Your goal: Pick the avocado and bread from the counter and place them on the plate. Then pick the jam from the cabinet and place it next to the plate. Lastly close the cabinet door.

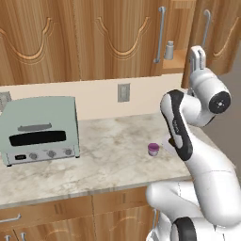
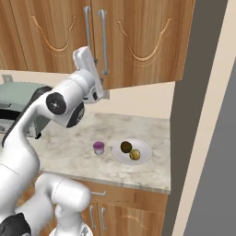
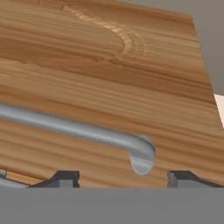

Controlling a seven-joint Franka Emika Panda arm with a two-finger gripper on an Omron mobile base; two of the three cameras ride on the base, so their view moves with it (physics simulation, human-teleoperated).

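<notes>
The cabinet door (image 2: 133,41) is the last job left: the avocado (image 2: 126,147) and bread (image 2: 134,155) sit on the plate (image 2: 144,153), and the jam (image 2: 98,148) stands on the worktop (image 2: 152,173) just beside it. The gripper (image 2: 94,78) is raised against the door's face by its handle (image 3: 78,129). In the hand view the bar's long axis runs across, just ahead of the two fingertips (image 3: 65,178), which stand apart around nothing. From the left, the door looks ajar, a grey bottle (image 1: 169,50) showing on the shelf behind.
</notes>
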